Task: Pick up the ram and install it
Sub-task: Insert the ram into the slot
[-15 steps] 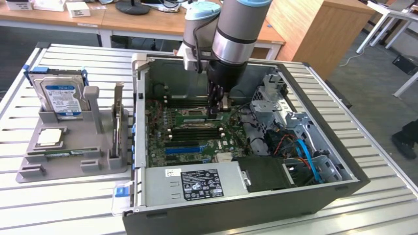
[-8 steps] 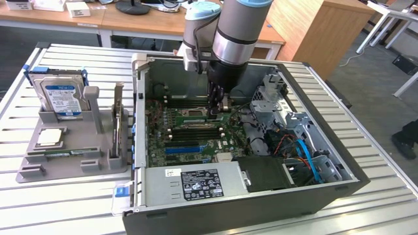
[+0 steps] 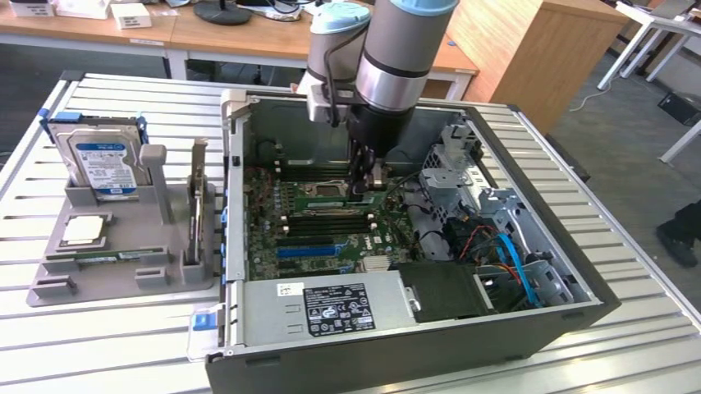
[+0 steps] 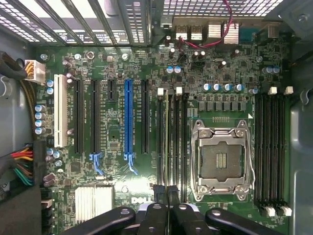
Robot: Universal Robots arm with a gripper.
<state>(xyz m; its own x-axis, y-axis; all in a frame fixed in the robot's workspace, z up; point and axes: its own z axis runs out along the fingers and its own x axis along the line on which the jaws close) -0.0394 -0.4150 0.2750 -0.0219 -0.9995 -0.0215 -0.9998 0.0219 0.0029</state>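
Observation:
My gripper (image 3: 373,182) reaches down into the open computer case (image 3: 416,361). It is shut on the ram (image 3: 328,200), a thin green stick with a white label. The ram is held level and lengthwise just over the black memory slots (image 3: 323,220), beside the CPU socket (image 3: 325,189). In the wrist view my gripper (image 4: 166,192) has its fingertips (image 4: 157,193) close together above the slots (image 4: 172,142), next to the open socket (image 4: 220,161). A second, similar ram stick (image 3: 97,258) lies on the grey holder (image 3: 121,287) outside the case.
The holder also carries the blue-labelled hard drive (image 3: 104,160), an upright expansion card (image 3: 197,205) and a CPU (image 3: 84,230). Inside the case, the power supply (image 3: 328,308) is at the front, with a metal drive cage (image 3: 460,164) and blue cables (image 3: 510,254) on the exterior view's right.

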